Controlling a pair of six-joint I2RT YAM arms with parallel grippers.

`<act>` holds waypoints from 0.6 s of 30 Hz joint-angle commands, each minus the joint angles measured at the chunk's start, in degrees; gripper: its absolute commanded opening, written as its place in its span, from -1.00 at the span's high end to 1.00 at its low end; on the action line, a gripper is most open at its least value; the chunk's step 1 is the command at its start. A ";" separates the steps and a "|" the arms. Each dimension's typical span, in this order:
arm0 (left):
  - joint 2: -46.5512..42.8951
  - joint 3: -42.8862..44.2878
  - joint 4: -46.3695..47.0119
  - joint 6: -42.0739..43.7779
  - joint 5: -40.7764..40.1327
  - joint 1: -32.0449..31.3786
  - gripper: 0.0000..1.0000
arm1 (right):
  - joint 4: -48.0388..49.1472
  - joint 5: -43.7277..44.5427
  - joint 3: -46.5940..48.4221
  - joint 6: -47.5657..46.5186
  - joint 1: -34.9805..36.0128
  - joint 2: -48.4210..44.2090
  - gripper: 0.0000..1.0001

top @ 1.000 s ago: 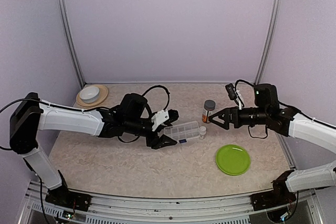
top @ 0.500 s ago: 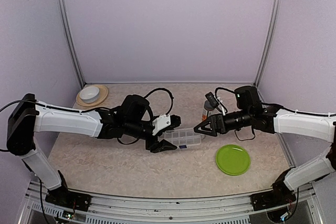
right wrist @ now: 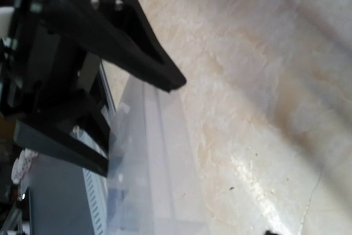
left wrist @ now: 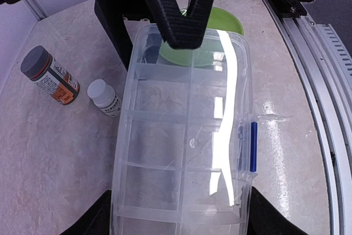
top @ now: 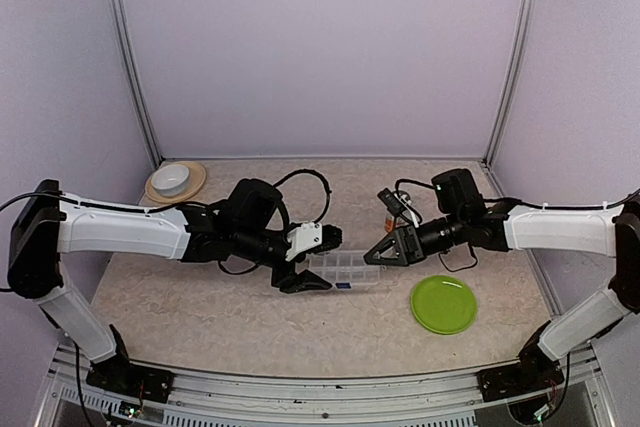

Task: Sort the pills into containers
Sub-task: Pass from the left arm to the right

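Beige table, clear box at its middle.
Its 9 o'clock end is pinched by the left gripper; the right gripper straddles the 3 o'clock end, grip unclear.

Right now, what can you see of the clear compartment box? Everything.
The clear box is a flat rectangle of see-through plastic, divided into two rows of compartments that look empty. Its lid looks shut, with a dark blue latch on one long edge. It is held up above the table. The left fingers flank its near end, apparently gripping it. The right fingers sit at its far end, grip unclear.
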 commanded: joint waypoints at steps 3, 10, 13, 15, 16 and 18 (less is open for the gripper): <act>-2.07 0.51 0.37 0.84 -0.27 -0.40 -0.05 | 1.39 -5.50 2.01 3.70 0.64 2.93 -0.16; -1.35 0.18 0.41 0.93 -1.48 -0.40 -0.05 | 2.20 -6.71 2.43 4.76 0.68 2.90 0.10; -1.10 0.16 0.43 0.98 -1.81 -0.52 -0.05 | 1.96 -7.20 2.47 5.09 0.77 3.14 0.24; -1.15 -0.06 0.62 0.88 -2.13 -0.66 -0.06 | 1.92 -7.45 2.37 5.15 0.77 3.48 0.32; -1.23 -0.14 0.78 0.84 -2.37 -0.71 -0.06 | 2.15 -7.55 2.18 5.28 0.76 3.63 0.34; -1.36 -0.27 0.90 0.96 -2.92 -0.83 -0.06 | 2.36 -7.63 2.04 5.43 0.84 3.84 0.37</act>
